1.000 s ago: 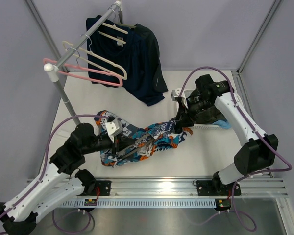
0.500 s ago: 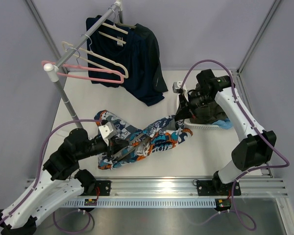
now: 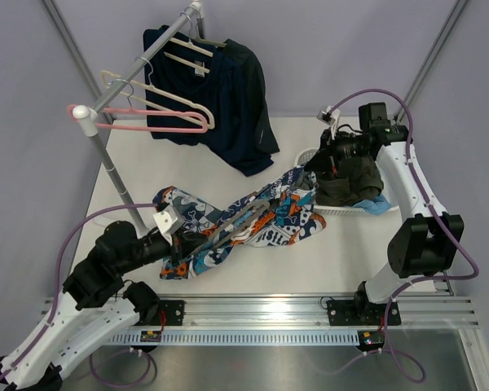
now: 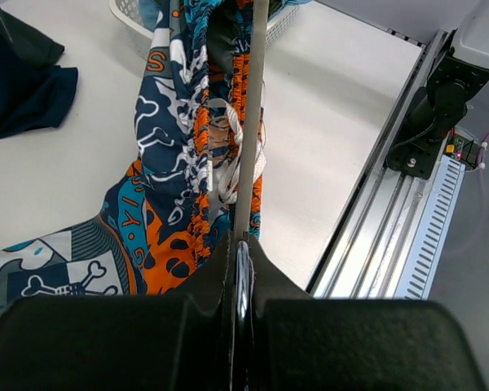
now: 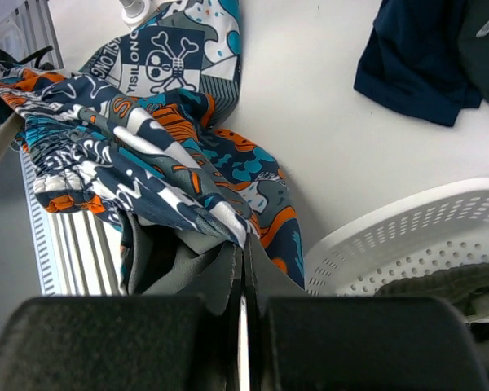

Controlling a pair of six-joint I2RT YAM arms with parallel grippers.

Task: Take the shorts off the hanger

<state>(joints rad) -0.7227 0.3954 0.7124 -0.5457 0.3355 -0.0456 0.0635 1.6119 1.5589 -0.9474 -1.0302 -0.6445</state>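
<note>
Partway: left gripper [image 4: 240, 247] clamps hanger [image 4: 251, 122], right gripper [image 5: 243, 244] pinches shorts [image 3: 289, 224] stretched toward upper right; garment not yet free

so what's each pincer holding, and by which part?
The left pincer is shut on the hanger, at the near end of its grey bar. The right pincer is shut on the shorts, pinching a fold of fabric.

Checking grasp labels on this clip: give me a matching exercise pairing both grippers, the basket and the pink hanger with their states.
1 left gripper
2 right gripper
3 white basket
4 pink hanger

A hooked on the rail
B shut on the patterned shorts
C holding olive clothes
D shut on the grey hanger

Pairs: 1-D, 2-B, 3-C, 4-A
</note>
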